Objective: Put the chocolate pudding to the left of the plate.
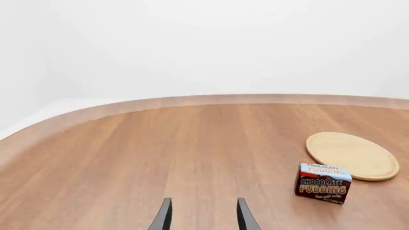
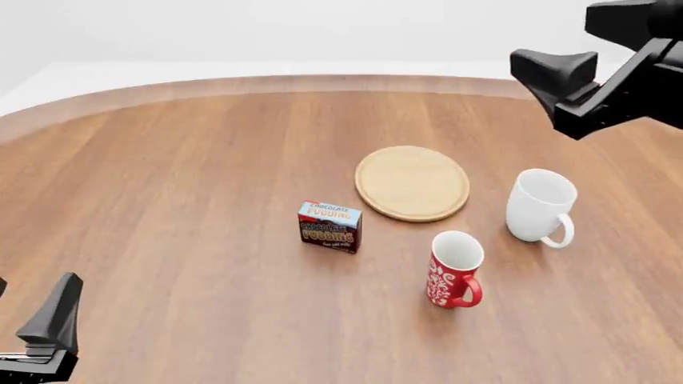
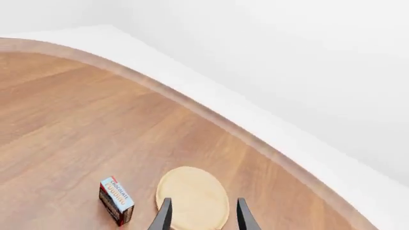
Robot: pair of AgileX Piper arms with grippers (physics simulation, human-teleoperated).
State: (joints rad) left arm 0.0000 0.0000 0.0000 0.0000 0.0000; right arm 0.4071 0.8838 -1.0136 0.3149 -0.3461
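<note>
The chocolate pudding (image 2: 329,226) is a small brown carton with a blue and red top band. It stands upright on the table, just off the front-left rim of the plate (image 2: 412,182), a flat tan wooden disc. The left wrist view shows the pudding (image 1: 323,183) and plate (image 1: 351,155) far off to one side of my left gripper (image 1: 204,218), which is open and empty. In the front view the left gripper (image 2: 30,310) sits low at the near left corner. My right gripper (image 3: 203,215) is open, high over the far right, above the plate (image 3: 193,197) and pudding (image 3: 116,200).
A white mug (image 2: 541,206) stands to the right of the plate. A red patterned mug (image 2: 455,270) stands in front of it, to the right of the carton. The round wooden table's curved far edge (image 2: 320,80) runs along the back.
</note>
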